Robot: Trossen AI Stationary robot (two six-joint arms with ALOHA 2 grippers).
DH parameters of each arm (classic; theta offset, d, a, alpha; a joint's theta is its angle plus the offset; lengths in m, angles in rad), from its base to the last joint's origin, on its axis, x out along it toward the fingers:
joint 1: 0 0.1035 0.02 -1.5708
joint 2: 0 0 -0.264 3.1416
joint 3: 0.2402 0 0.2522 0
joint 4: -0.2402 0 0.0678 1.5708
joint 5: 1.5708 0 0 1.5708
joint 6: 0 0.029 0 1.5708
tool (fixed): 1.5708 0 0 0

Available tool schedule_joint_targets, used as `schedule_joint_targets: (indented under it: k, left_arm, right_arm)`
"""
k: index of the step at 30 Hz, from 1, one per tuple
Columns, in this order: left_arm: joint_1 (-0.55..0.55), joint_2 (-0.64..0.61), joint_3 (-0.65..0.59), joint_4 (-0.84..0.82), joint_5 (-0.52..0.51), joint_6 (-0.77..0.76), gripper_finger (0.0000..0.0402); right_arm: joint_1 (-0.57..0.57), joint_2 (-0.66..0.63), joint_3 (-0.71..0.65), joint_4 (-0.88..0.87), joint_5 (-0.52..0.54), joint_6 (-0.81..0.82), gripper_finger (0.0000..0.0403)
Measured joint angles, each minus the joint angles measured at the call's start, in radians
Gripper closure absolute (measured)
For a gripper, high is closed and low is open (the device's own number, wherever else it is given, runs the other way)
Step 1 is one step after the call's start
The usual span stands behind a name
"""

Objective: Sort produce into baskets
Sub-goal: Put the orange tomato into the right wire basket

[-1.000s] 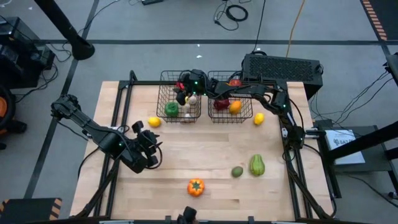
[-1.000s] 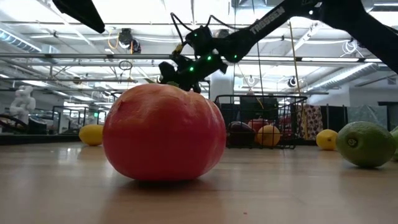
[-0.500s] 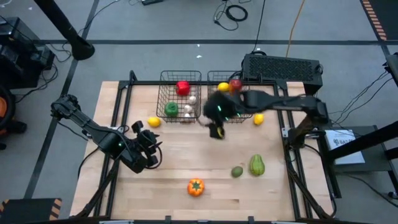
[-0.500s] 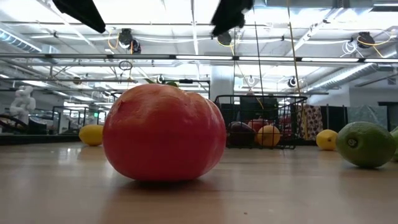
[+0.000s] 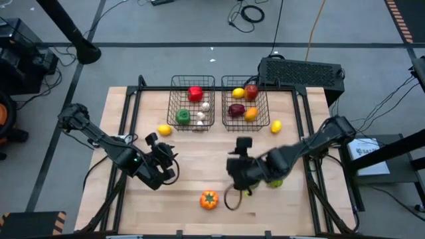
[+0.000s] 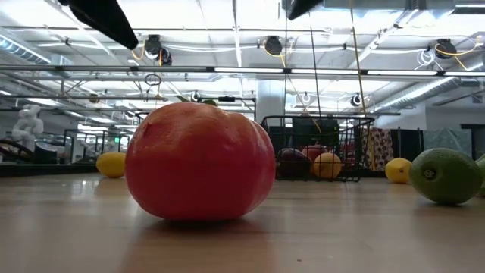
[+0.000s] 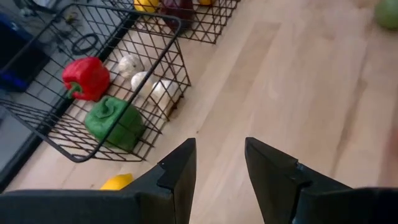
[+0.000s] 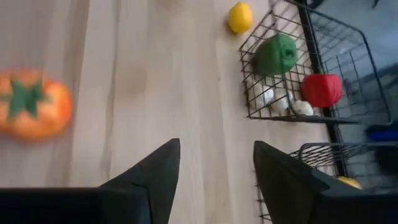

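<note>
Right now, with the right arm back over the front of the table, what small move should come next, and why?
Probably ease the right hand toward the orange pepper and line up over it. That hand is empty, its fingers apart, and it hangs just beside the pepper, which lies loose on the wooden table near the front edge, outside both baskets. The left hand waits nearby.
</note>
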Motion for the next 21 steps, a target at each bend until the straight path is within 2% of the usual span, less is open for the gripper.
schedule_joint_targets:
  k: [4,9,13,18,21]
  left_arm:
    - [0.017,0.027,0.0,0.038,0.0,0.048,0.0256]
    - [0.028,0.038,0.0,0.188,0.042,0.188,0.0256]
    - [0.038,0.038,0.0,0.355,0.116,0.337,0.0256]
    - [0.038,0.071,0.0,0.584,0.18,0.583,0.0256]
    - [0.038,0.114,0.0,0.668,0.199,0.642,0.0256]
  right_arm:
    - [0.019,0.0,-0.121,0.034,0.022,0.013,0.022]
    - [0.0,0.0,-0.225,0.073,-0.115,-0.009,0.024]
    - [-0.012,-0.001,-0.253,0.085,-0.202,-0.011,0.0261]
    - [-0.014,-0.001,-0.258,0.153,-0.213,-0.025,0.0285]
    - [-0.015,-0.001,-0.258,0.177,-0.214,-0.064,0.0293]
